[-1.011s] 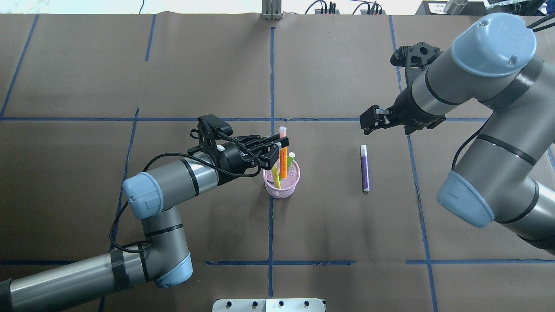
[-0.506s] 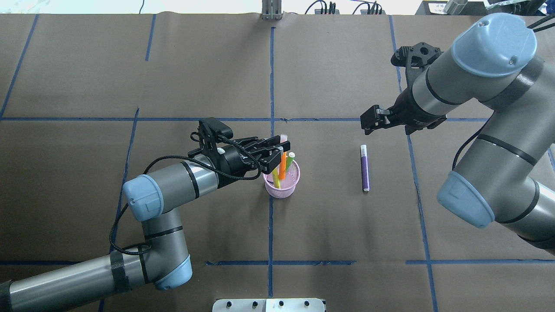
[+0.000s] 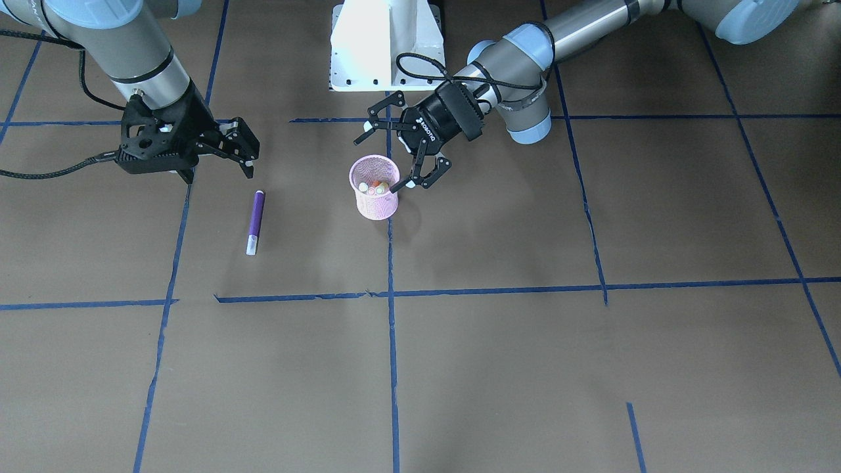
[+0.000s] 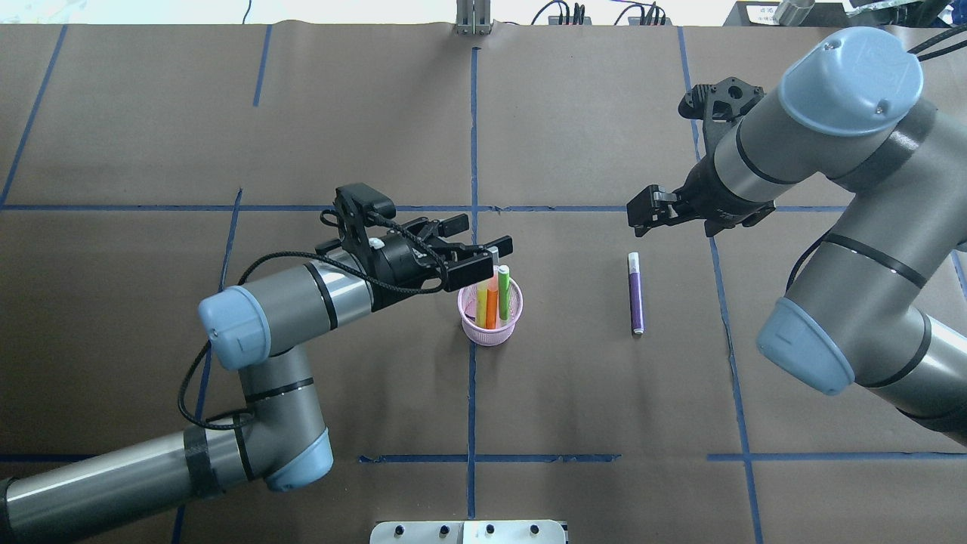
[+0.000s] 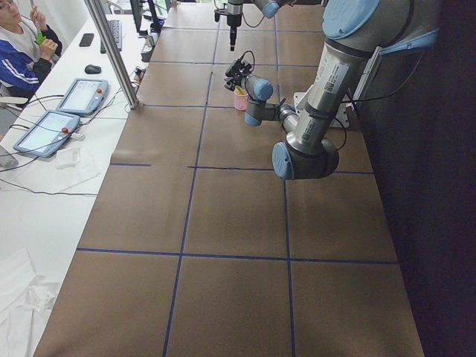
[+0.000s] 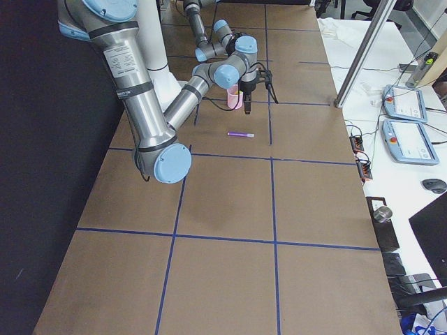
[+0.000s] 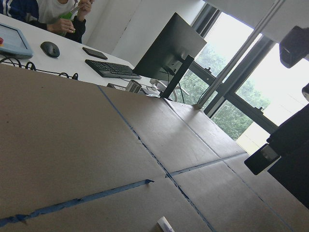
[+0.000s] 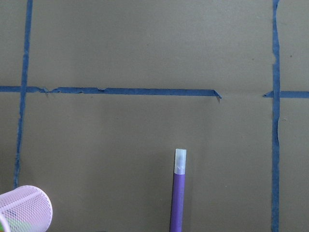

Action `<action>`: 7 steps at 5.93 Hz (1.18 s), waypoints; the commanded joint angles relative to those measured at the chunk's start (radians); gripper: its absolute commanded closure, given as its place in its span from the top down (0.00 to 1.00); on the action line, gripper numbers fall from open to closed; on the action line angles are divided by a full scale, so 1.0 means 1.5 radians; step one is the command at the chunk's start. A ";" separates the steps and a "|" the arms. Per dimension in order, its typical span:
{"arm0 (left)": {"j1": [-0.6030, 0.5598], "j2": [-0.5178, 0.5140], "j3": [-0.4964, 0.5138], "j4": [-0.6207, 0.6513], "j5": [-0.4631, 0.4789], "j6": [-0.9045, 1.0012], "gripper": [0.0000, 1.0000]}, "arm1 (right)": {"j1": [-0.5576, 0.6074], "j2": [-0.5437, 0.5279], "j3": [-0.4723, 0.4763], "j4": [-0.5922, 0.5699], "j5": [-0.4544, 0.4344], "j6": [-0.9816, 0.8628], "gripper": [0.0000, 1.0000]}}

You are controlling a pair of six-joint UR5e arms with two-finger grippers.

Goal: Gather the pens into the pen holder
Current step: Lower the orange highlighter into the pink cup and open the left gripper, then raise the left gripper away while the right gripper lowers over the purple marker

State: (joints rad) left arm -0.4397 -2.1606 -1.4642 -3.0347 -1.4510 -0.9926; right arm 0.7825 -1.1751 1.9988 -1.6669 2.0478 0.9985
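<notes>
Purple pen lies flat on tabletop, 3 o'clock of pink pen holder holding orange pen and green pen. Left gripper fingers wide, just over rim; careless retreat could tip it. Right gripper fingers narrow, empty, may nudge the pen.

Matt brown paper covers the table; the pink pen holder is wire mesh; the purple pen looks smooth plastic.

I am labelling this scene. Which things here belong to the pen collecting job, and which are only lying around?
Belong to the job:
pen holder
orange pen, green pen and yellow pen, all inside it
purple pen, on the table

Lying around:
tablets
keyboard
mouse
</notes>
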 commanded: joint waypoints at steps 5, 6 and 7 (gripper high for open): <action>-0.367 0.095 -0.250 0.546 -0.530 -0.054 1.00 | -0.052 0.041 -0.204 0.151 -0.025 0.064 1.00; -0.388 0.122 -0.250 0.547 -0.550 -0.034 1.00 | -0.072 0.036 -0.223 0.181 -0.059 0.076 1.00; -0.400 0.169 -0.254 0.547 -0.552 0.020 1.00 | -0.079 0.029 -0.224 0.181 -0.068 0.074 1.00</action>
State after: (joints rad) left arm -1.0131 -1.9673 -1.8395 -2.2196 -2.2606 -1.0255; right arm 0.6808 -1.1229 1.6769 -1.4152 1.9684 1.1035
